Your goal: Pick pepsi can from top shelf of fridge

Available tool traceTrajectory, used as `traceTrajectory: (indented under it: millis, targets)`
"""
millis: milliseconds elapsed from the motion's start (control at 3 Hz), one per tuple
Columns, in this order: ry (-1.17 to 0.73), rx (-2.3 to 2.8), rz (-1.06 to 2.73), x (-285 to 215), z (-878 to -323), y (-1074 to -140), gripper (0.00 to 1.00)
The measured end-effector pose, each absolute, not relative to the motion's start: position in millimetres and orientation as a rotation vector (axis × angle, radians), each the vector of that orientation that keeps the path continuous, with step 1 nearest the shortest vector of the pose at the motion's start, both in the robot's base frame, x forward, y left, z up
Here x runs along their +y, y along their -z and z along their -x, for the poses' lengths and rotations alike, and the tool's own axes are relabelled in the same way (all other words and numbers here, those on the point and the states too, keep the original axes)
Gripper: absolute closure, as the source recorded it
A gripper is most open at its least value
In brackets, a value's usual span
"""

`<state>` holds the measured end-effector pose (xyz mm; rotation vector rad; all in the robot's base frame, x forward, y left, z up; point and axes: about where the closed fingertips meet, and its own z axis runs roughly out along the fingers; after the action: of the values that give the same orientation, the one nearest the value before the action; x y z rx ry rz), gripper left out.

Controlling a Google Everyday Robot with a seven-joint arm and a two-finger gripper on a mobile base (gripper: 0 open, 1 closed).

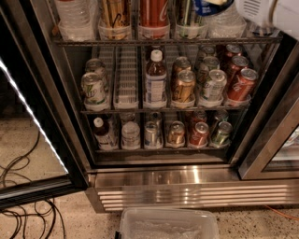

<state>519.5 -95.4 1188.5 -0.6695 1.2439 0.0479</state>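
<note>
The glossy blue pepsi can with white markings [209, 6] shows above the right part of the thin dark wire top shelf [140, 42] of the stainless-steel fridge [177, 177]. The white robot gripper [233, 4] is right beside the can; whether it clamps the can I cannot tell

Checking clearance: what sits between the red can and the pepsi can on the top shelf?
In the camera view, a green can stands between them. The end effector is at top right, by the pepsi can.
</note>
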Motion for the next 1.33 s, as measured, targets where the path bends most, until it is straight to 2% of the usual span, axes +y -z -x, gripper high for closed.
traceTrajectory:
  millis: [1000, 1333]
  targets:
    - [-0.230, 1.478, 0.540, -20, -452, -1113, 1.00]
    - [-0.133, 1.578, 0.566, -25, -442, -1065, 1.00]
